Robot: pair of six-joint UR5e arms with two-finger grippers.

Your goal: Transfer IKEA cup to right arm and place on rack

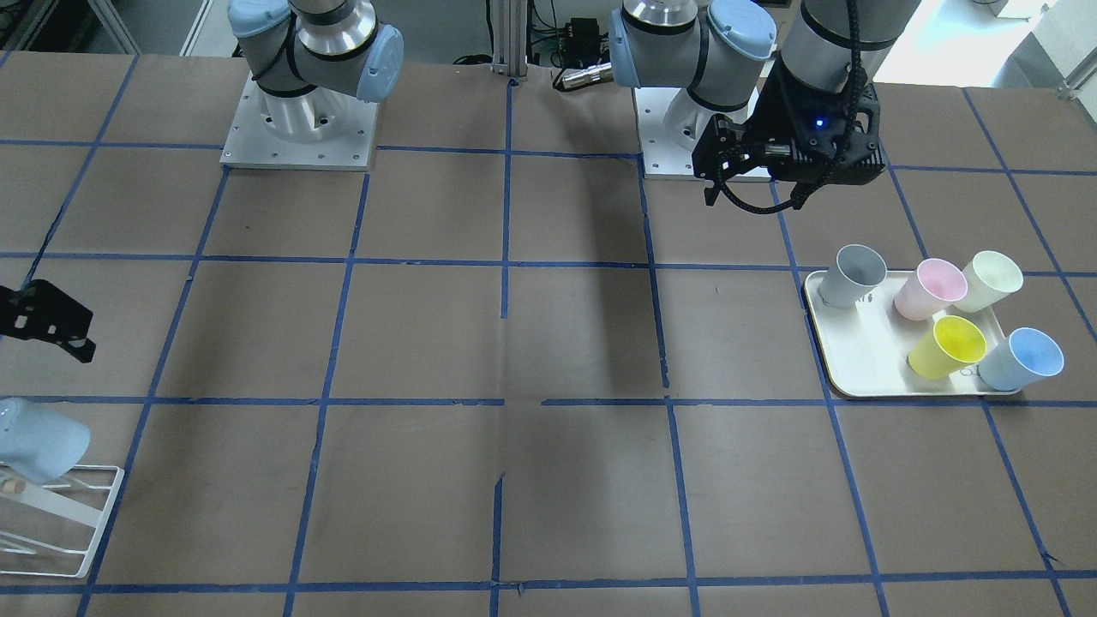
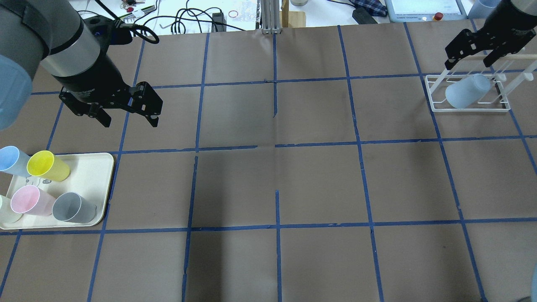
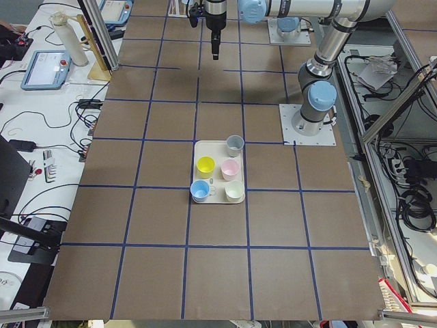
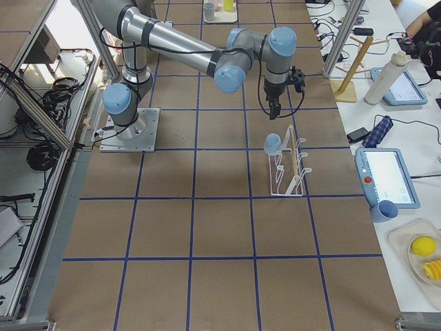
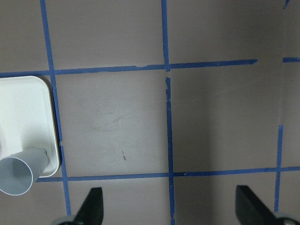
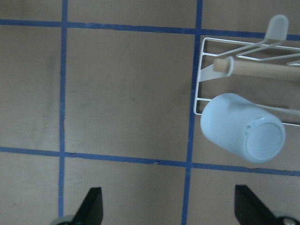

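A pale light-blue IKEA cup [image 2: 467, 90] hangs upside down and tilted on the white wire rack [image 2: 470, 110]. It also shows in the right wrist view [image 6: 243, 127] and the front view [image 1: 38, 441]. My right gripper [image 2: 468, 63] hovers above the rack, open and empty, apart from the cup; in its wrist view [image 6: 171, 206] the jaws stand wide. My left gripper [image 2: 130, 121] is open and empty, in the air beyond the cream tray [image 2: 94, 167]. A second light-blue cup [image 2: 10, 160] stands on that tray.
The tray also holds a yellow cup [image 2: 47, 165], a pink cup [image 2: 27, 200], a grey cup [image 2: 73, 207] and a pale cream cup [image 1: 990, 281]. The rack has a wooden bar [image 6: 262, 70]. Brown table with a blue tape grid.
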